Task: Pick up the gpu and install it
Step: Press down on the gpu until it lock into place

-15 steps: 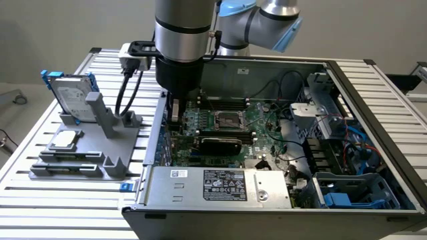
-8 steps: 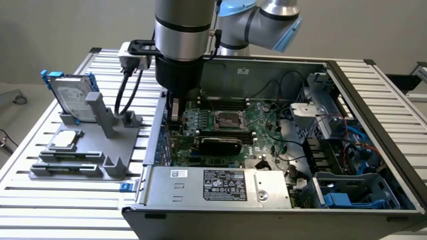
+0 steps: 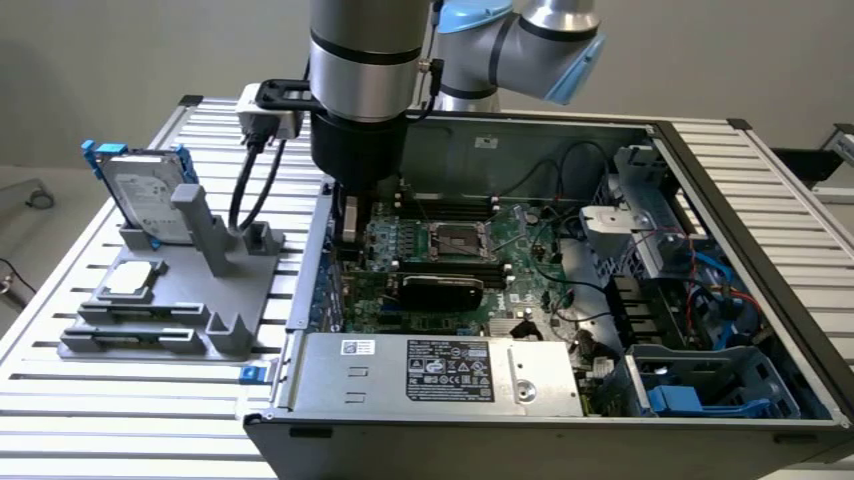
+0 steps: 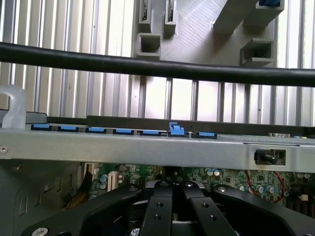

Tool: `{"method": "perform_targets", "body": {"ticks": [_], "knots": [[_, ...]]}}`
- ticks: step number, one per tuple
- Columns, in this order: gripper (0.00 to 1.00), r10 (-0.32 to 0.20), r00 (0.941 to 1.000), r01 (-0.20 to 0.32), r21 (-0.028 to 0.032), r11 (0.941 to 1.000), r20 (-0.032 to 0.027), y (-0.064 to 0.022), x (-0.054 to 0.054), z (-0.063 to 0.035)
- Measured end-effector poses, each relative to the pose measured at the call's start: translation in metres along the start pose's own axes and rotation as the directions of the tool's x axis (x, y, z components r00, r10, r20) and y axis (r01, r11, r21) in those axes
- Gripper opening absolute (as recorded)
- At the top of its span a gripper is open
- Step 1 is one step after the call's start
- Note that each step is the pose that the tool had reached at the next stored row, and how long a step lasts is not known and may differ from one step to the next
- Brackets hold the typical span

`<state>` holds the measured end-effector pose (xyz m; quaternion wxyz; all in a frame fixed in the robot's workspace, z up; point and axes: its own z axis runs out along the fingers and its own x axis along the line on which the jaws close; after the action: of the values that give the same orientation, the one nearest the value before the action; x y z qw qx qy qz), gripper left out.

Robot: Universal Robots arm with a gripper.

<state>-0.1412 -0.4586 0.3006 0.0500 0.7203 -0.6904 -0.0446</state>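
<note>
Closed together, the gripper's fingers (image 4: 173, 196) pinch nothing that can be made out, poised just above the green motherboard (image 3: 461, 262) inside the open computer case (image 3: 747, 300), near its wall on the exterior view's left. The gpu (image 3: 441, 291) stands upright on the motherboard, just below the processor socket (image 3: 453, 240). Outside the case, a grey fixture (image 3: 160, 320) holds a hard drive (image 3: 138, 195) upright in a blue frame.
</note>
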Motion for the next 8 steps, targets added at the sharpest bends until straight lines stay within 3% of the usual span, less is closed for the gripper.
{"method": "perform_targets", "body": {"ticks": [8], "knots": [[0.11, 0.023, 0.9997, -0.023, -0.0110, 0.9997, 0.0037, 0.0001, -0.0009, 0.0001]]}}
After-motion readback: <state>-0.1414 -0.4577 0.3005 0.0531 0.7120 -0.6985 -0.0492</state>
